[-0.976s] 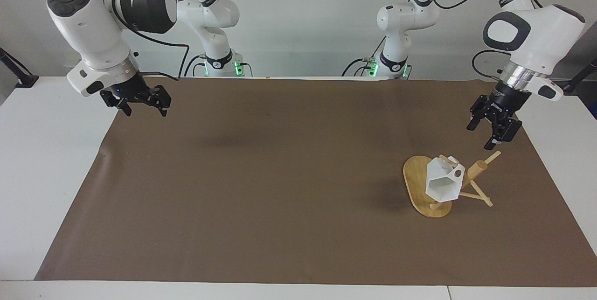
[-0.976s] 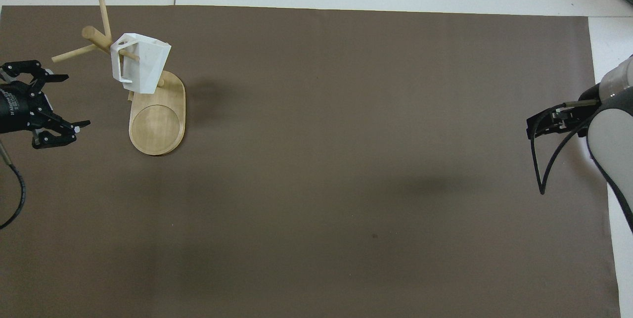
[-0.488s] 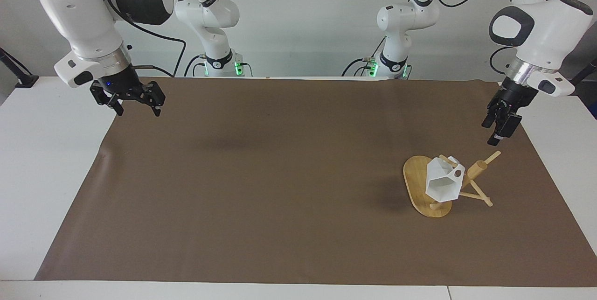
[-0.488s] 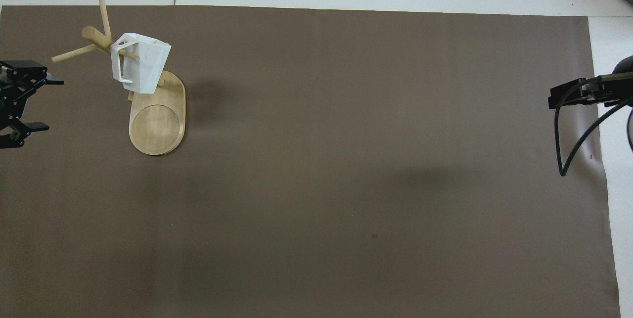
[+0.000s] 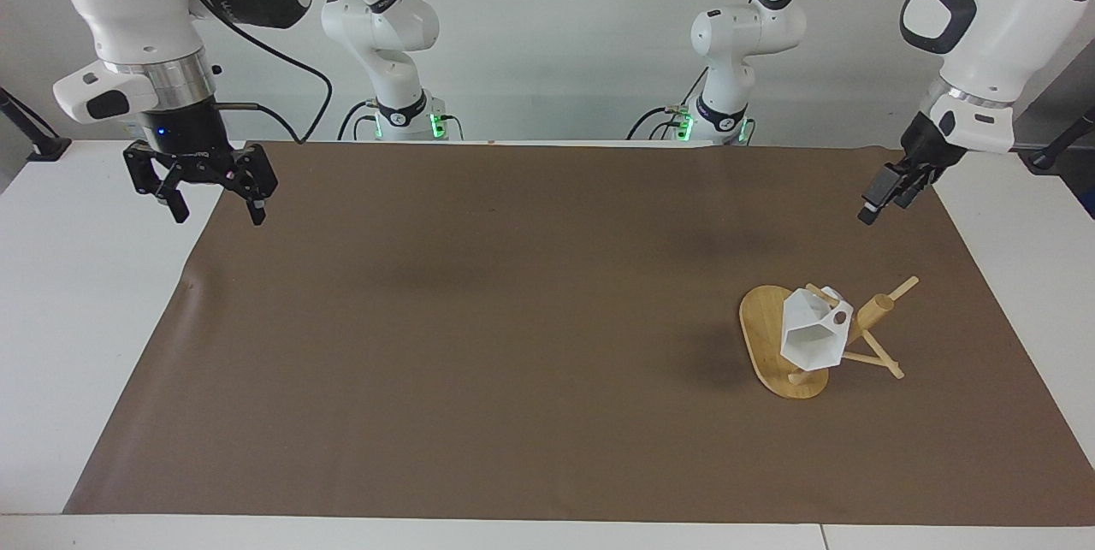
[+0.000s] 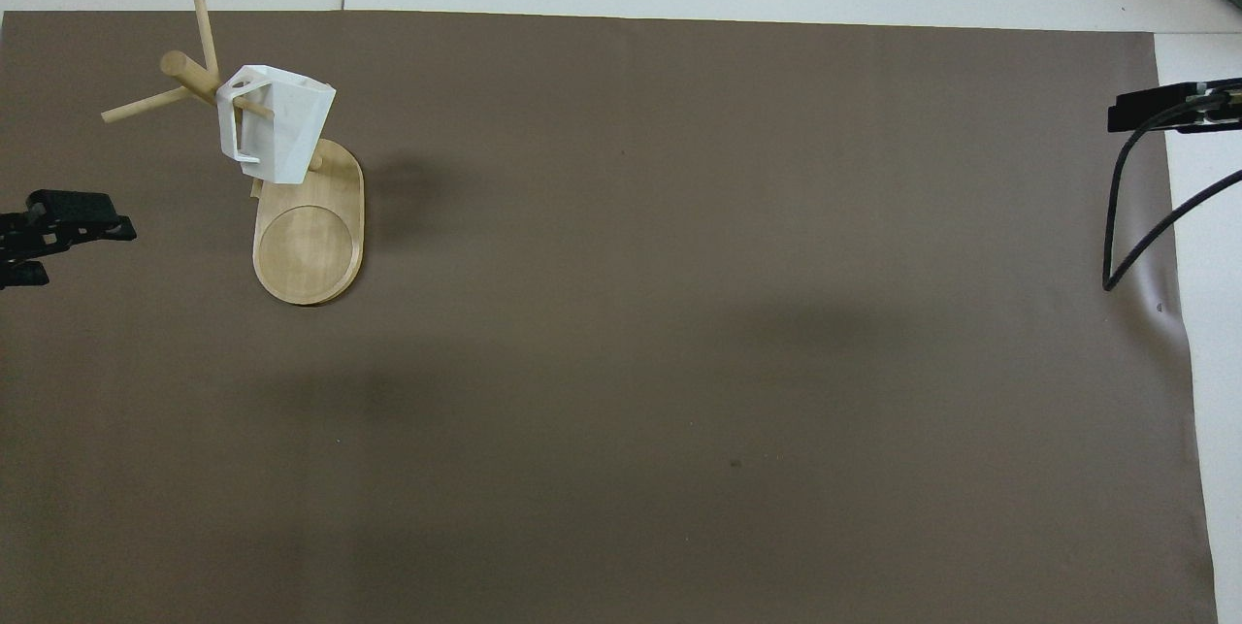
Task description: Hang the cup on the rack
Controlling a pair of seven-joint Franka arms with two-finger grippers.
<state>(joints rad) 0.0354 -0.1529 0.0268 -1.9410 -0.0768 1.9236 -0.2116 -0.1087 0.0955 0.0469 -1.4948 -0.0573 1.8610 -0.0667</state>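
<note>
The white faceted cup point(image 5: 813, 336) hangs by its handle on a peg of the rack point(image 5: 791, 345), toward the left arm's end of the table point(image 5: 68, 293), its polygonal mouth tipped sideways and away from the robots. The rack's oval base is partly covered by the cup. The left tool point(image 5: 885, 195) is seen edge-on, empty with fingers spread. The right tool point(image 5: 214, 208) hangs with fingers apart, empty.

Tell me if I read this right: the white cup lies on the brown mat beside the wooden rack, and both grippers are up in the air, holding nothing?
Not quite. The cup is not lying on the mat; it hangs by its handle on a peg of the rack, as the facing view shows. The rest holds: the left gripper and the right gripper are raised and empty.
</note>
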